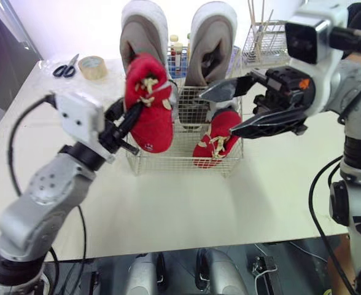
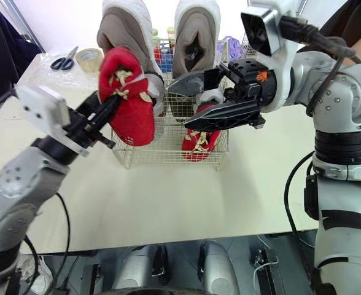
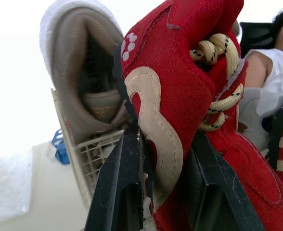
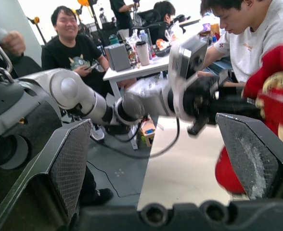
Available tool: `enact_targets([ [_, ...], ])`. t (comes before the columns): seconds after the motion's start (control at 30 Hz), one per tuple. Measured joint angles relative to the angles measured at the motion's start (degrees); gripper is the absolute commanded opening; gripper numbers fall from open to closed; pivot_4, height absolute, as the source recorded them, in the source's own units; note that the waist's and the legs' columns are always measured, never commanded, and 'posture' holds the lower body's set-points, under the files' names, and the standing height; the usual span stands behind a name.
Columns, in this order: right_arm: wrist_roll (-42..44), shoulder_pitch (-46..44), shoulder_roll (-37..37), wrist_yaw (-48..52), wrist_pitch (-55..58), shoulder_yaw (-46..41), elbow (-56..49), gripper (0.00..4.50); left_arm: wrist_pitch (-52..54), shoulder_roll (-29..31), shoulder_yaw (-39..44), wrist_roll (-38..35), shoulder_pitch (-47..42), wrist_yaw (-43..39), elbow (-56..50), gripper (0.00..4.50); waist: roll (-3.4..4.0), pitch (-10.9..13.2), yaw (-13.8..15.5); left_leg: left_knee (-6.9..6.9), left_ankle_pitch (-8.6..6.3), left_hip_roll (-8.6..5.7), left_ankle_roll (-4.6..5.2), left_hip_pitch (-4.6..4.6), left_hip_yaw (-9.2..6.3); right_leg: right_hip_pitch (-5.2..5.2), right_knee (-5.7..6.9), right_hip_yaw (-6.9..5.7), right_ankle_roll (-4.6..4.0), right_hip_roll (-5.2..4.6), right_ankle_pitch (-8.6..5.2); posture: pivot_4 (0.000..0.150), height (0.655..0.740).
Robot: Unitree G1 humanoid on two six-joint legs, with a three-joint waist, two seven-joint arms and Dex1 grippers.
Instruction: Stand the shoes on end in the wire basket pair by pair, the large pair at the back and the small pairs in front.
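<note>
Red suede tells the story: one small red shoe (image 1: pixel 148 104) is pinched in the left claw (image 1: pixel 130 114), whose two black fingers (image 3: pixel 122 192) are closed on the shoe's side, near the laces. It hangs with its long axis close to upright, at about 7 o'clock of the wire basket (image 1: pixel 180 157), over the front left corner. No wire crosses the shoe's lower end, so I judge that it sits above or just on the near side of the front wall, not yet inside.

Its mate (image 1: pixel 216 144) stands on end in the front right of the basket, at 3 o'clock from the held shoe. The two large grey shoes (image 1: pixel 145 31) stand behind at 12 o'clock.

The right claw (image 1: pixel 217 114) hovers spread wide and empty over the mate.

The left arm carries the load, so the move is its own: nudge toward 12 o'clock, then lower into the free front left space. The table (image 1: pixel 186 209) lies bare in front.
</note>
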Motion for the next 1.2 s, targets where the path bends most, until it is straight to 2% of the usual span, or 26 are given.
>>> enact_targets([
  [0.1,0.8,1.7,-0.4,-1.2,1.6,-0.3,-1.3,4.50,-3.1,-1.3,-3.2,9.9,0.0,-0.9,0.2,0.89,-0.02,0.0,0.0,0.03,0.00,0.03,0.01,0.00,-0.02,0.00,0.02,0.00,0.01,-0.02,0.01,0.150,0.7400],
  [0.33,2.6,4.1,-0.8,-4.2,3.9,-2.2,-3.6,4.50,-12.4,-1.9,-6.5,26.5,3.2,-4.4,4.7,0.89,-0.02,0.0,0.0,0.07,-0.02,0.14,0.07,0.02,-0.03,0.01,0.06,-0.01,0.01,-0.06,0.01,0.150,0.7400],
  [0.47,4.2,4.6,-0.8,-6.1,4.9,-3.0,-5.2,4.50,-19.3,-6.6,-7.4,32.7,4.8,-4.4,8.4,0.89,-0.03,0.0,0.0,0.11,-0.19,0.15,0.37,0.04,-0.04,0.04,0.09,-0.02,0.02,-0.12,0.02,0.150,0.7400],
  [0.63,6.1,6.1,-0.8,-8.9,6.5,-4.2,-5.9,4.50,-26.5,-12.9,-6.9,34.1,8.8,-4.7,12.3,0.89,-0.03,-0.1,0.0,0.13,-0.20,0.12,0.41,0.07,-0.03,0.04,0.20,-0.03,0.03,-0.35,0.02,0.150,0.7400],
  [0.9,11.4,12.3,-3.4,-14.4,12.5,-7.4,-8.9,4.50,-38.6,-14.9,-7.5,37.1,12.3,-9.0,22.5,0.89,-0.04,-0.2,0.7,0.17,-0.19,0.06,0.56,0.10,-0.07,0.08,0.24,-0.14,0.02,-0.48,0.02,0.150,0.7400],
  [1.07,15.7,20.1,-5.3,-19.3,15.4,-10.8,-13.0,4.50,-38.5,-14.7,-7.6,37.5,13.3,-12.4,23.9,0.89,-0.03,-0.2,1.1,0.17,-0.20,0.06,0.58,0.06,-0.09,0.04,0.24,-0.11,0.02,-0.50,0.02,0.150,0.7400],
  [1.2,18.1,24.1,-6.0,-22.4,15.7,-12.2,-16.3,4.50,-32.9,-14.1,-6.7,36.4,13.3,-14.6,20.8,0.89,-0.01,-0.2,1.1,0.17,-0.20,0.07,0.59,0.07,-0.10,0.06,0.25,-0.12,0.02,-0.47,0.02,0.150,0.7400],
])
